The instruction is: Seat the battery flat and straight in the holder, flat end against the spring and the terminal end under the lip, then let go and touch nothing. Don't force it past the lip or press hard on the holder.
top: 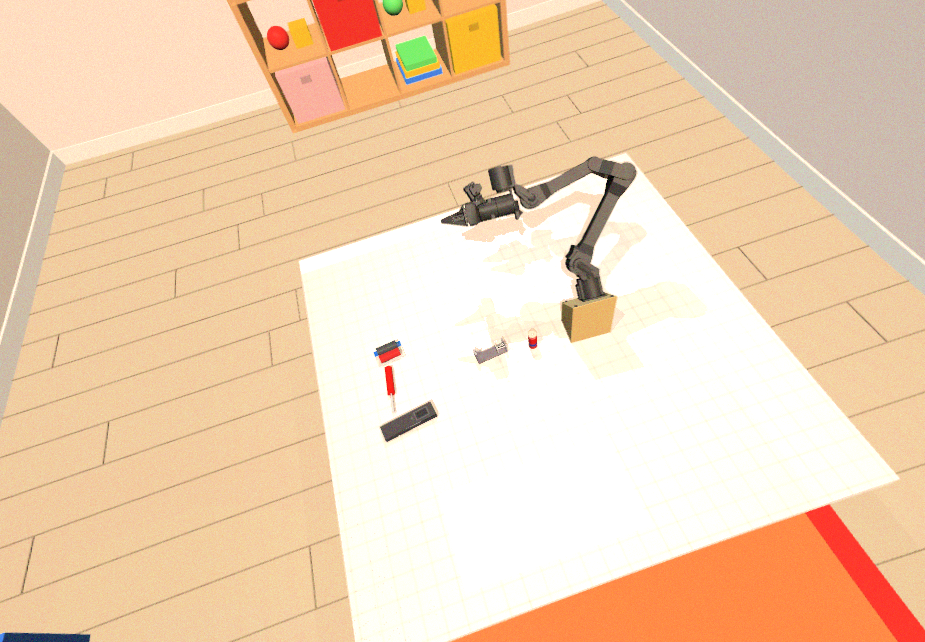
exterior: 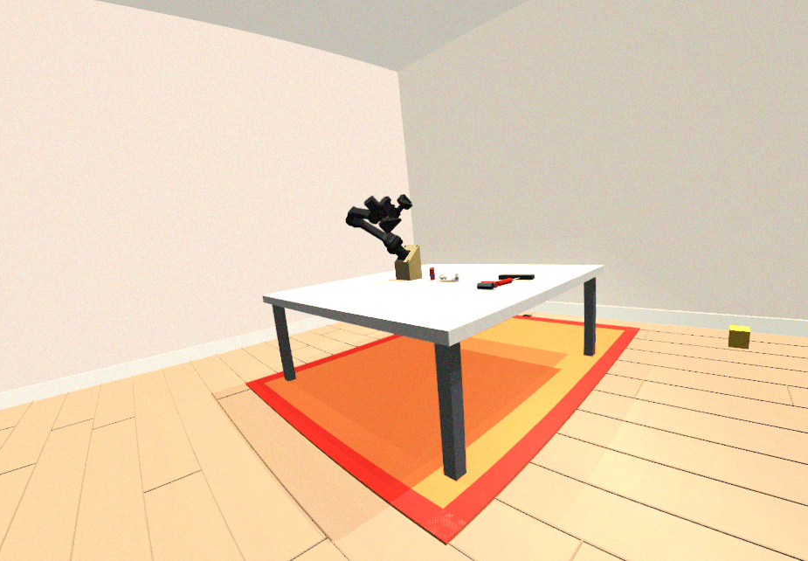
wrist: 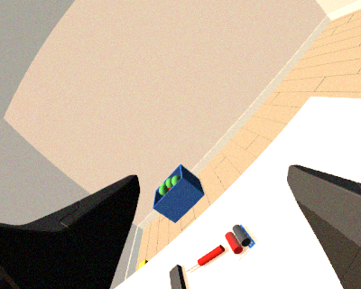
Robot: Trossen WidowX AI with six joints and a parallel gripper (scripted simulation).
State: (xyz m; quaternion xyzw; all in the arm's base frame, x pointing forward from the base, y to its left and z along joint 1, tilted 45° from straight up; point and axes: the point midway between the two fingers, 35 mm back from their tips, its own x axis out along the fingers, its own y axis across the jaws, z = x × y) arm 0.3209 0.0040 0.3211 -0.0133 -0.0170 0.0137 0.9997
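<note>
The battery [top: 532, 339] [exterior: 431, 272], a small red cylinder with a blue band, stands upright on the white table [top: 629, 454] [exterior: 417, 304] beside the arm's base. The grey holder [top: 490, 352] [exterior: 449, 280] lies a little to its left in the top view; nothing shows inside it. My gripper [top: 454, 218] [exterior: 406, 199] [wrist: 214, 178] is open and empty. It hangs high above the table's far edge, well away from the battery and the holder. The wrist view shows neither of them.
A red screwdriver [top: 388, 380] [wrist: 209, 256], a black remote [top: 408, 421] and a red, grey and blue roller [top: 387, 350] [wrist: 241, 237] lie to the holder's left. The tan base block [top: 589, 317] [exterior: 408, 262] stands by the battery. A blue bin [wrist: 180, 199] is on the floor.
</note>
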